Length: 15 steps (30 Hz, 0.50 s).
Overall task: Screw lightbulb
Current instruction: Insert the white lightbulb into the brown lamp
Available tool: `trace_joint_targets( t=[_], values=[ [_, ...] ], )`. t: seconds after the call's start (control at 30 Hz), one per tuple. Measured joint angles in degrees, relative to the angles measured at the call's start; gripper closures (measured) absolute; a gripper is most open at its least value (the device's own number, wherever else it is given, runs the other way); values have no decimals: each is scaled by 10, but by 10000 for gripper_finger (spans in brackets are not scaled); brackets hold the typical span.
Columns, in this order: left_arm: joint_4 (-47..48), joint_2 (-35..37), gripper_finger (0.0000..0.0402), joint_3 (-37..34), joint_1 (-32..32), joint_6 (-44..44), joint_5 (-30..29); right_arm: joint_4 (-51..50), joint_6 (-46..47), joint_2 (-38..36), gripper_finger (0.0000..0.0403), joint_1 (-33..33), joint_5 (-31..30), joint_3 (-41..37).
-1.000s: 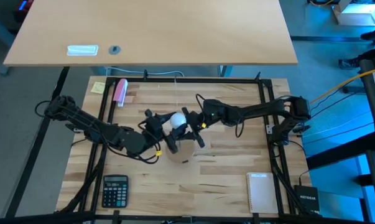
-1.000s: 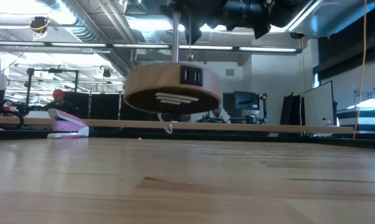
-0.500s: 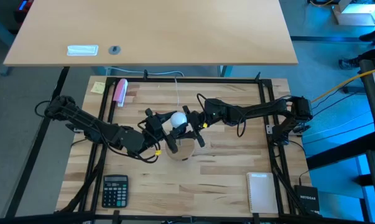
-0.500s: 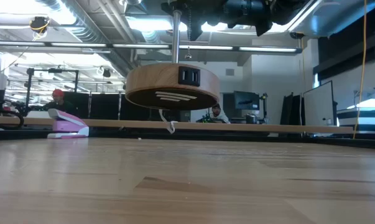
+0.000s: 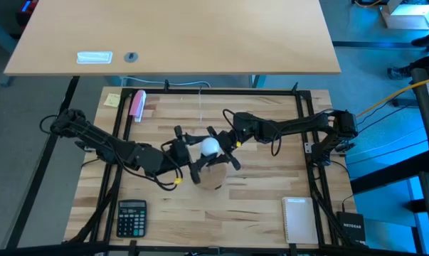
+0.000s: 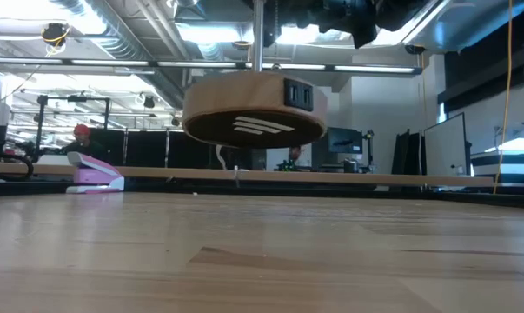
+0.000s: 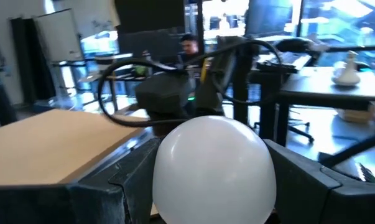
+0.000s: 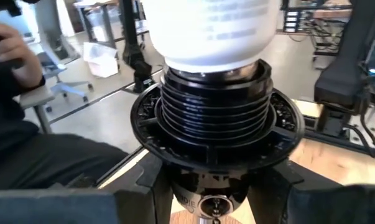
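Above the wooden tabletop [image 5: 257, 185], the lightbulb [image 5: 210, 146] sits in a lifted black socket [image 8: 215, 118]. Left gripper [image 5: 200, 148] pinches its fragile, slippery globe; right gripper [image 5: 225, 153] clamps the socket.

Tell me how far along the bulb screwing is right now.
Still under way: the lightbulb already sits in the black socket, its base hidden inside. In hand: the wooden disc is held off the table, with the left gripper closed in around the bulb and the right gripper around the socket at mid-table. Left: any final turns, then setting the lamp down. How tight it is cannot be seen.
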<state>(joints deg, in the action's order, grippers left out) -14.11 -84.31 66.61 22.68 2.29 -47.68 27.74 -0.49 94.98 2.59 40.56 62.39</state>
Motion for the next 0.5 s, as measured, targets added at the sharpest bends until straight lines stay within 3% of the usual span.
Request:
trace_joint_targets(
  t=[0.17,0.5],
  values=[
    [5,0,162,0,-5,20,24,-41,-39,-14,250,0,-7,1],
    [34,0,162,-31,-27,-33,18,-43,-74,-4,250,0,-111,-32]
  ],
)
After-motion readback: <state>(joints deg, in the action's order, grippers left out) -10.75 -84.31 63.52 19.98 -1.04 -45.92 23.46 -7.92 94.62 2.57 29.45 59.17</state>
